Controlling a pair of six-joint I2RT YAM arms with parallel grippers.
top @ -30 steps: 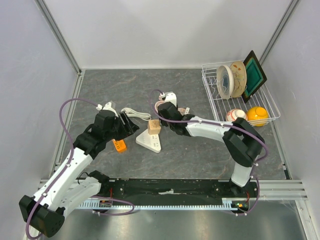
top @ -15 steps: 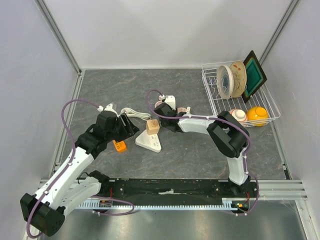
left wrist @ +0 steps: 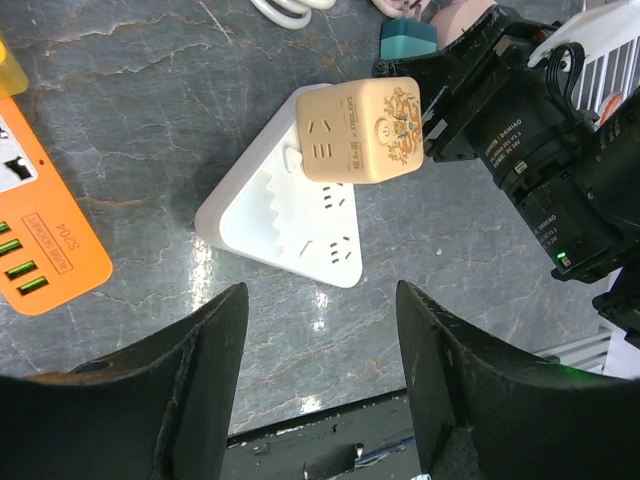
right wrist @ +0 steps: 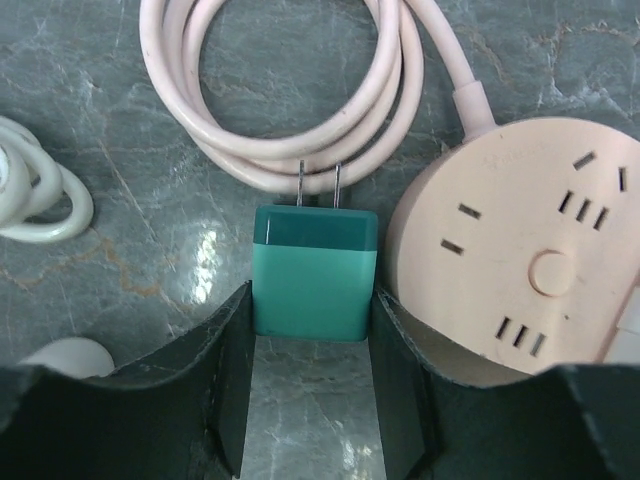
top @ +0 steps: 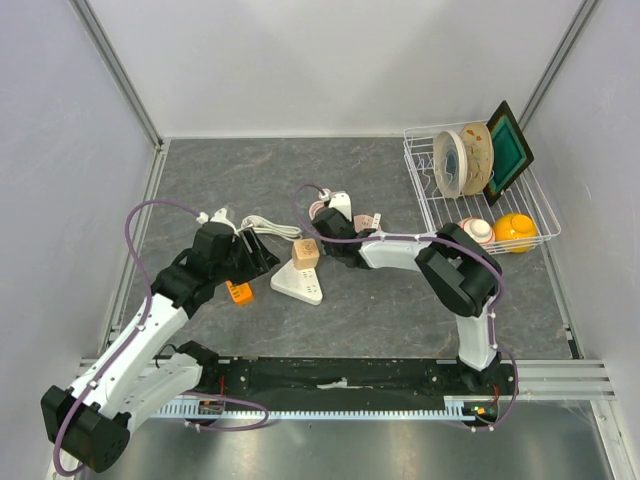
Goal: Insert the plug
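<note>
Right gripper (right wrist: 312, 296): jaws have narrowed, now pinching the green plug's sides.
Green plug (right wrist: 316, 272): frame centre, lying flat, prongs toward the pink cable (right wrist: 270, 178).
Meaning: grasp seems made; lifting comes next.

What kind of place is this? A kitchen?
Probably a robot test booth, not a kitchen: plain white walls, a robot arm bolted to a rail, a white power strip on the table.
</note>
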